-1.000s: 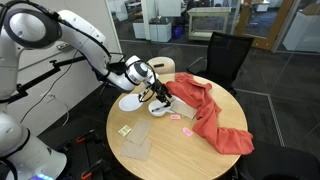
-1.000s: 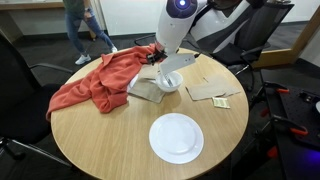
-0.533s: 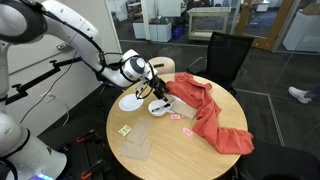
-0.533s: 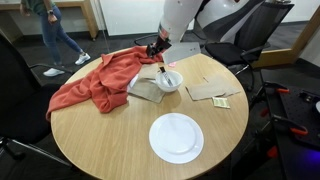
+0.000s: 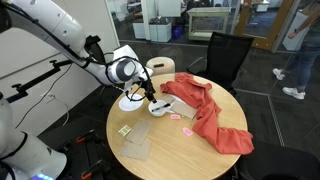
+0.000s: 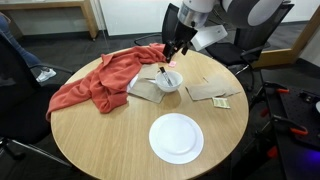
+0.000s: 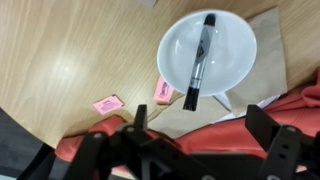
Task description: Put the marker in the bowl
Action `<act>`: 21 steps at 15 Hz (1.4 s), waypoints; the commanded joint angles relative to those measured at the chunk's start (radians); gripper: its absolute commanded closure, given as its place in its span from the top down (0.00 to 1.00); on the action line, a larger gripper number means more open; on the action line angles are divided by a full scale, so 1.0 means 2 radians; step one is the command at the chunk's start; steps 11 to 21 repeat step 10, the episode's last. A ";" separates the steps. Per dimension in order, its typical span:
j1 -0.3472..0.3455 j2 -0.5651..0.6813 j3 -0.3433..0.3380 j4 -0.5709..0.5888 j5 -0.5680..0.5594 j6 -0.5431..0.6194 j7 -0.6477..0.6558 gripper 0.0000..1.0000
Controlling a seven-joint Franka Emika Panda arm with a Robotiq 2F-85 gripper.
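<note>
The marker [image 7: 199, 60], a dark stick, lies inside the small white bowl [image 7: 232, 70] with one end sticking out over the rim. The bowl stands on a brown paper near the red cloth in both exterior views [image 5: 160, 107] [image 6: 169, 82]. My gripper [image 7: 200, 130] is open and empty and hangs above the bowl, apart from it. It also shows in both exterior views [image 5: 150, 92] [image 6: 177, 48].
A red cloth [image 6: 100, 80] [image 5: 212, 118] lies beside the bowl. A flat white plate [image 6: 176, 137] [image 5: 130, 101] is on the round wooden table [image 6: 90, 140]. Two small pink packets [image 7: 107, 103] [image 7: 164, 91] lie by the bowl. Brown papers [image 6: 210, 90] lie nearby.
My gripper has risen up and away from the bowl. The marker stays behind in the bowl.
</note>
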 commanded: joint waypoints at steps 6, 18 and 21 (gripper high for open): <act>-0.066 -0.029 0.079 -0.029 0.240 -0.020 -0.259 1.00; -0.070 -0.040 0.078 -0.028 0.265 -0.033 -0.290 1.00; -0.070 -0.040 0.078 -0.028 0.265 -0.033 -0.290 1.00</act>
